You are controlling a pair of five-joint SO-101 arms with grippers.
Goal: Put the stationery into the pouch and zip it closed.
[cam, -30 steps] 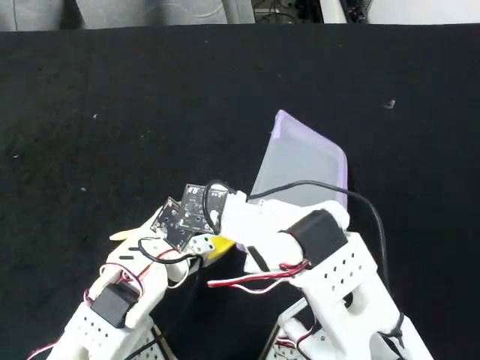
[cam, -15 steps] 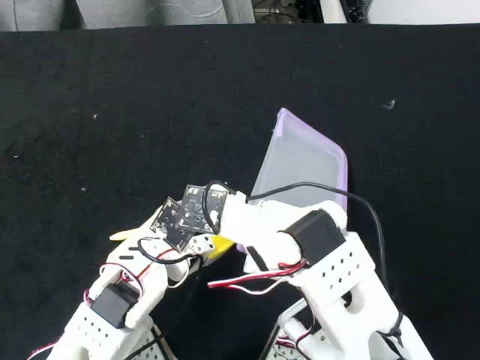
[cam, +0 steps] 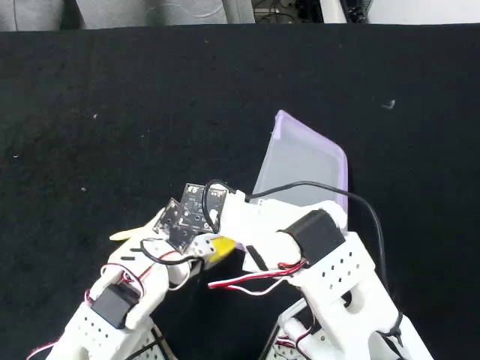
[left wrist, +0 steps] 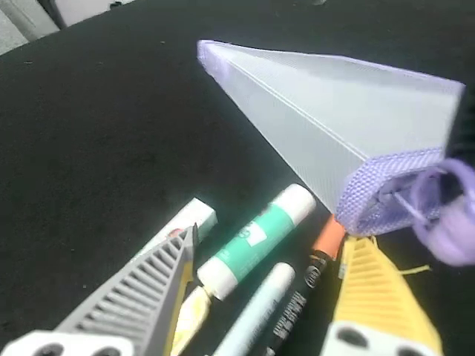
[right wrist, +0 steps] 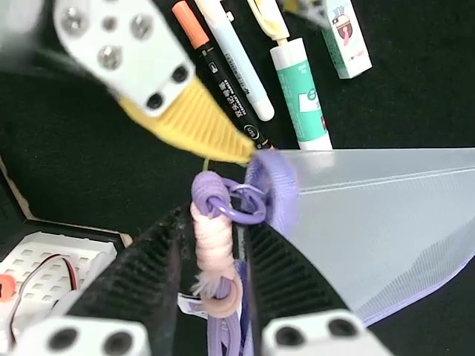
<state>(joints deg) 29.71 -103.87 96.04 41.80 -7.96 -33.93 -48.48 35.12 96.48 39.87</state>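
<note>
The translucent pouch (cam: 304, 161) with purple trim lies on the black table, its zip end lifted. My right gripper (right wrist: 213, 222) is shut on the pink and purple zipper pull (right wrist: 211, 204) at the end of the pouch (right wrist: 371, 215). My left gripper (left wrist: 273, 239) is open just above a row of stationery: a green glue stick (left wrist: 256, 237), a white eraser (left wrist: 184, 222), a pale blue pen (left wrist: 260, 304) and an orange-capped marker (left wrist: 308, 282). Its yellow finger (right wrist: 193, 119) has its tip against the pouch's purple corner (left wrist: 371, 200).
Both arms crowd the near edge of the table (cam: 112, 112), the right arm (cam: 315, 240) over the pouch's near end and the left arm (cam: 120, 292) beside it. A yellow pen (right wrist: 267, 18) lies among the stationery. Bare black cloth stretches left and far.
</note>
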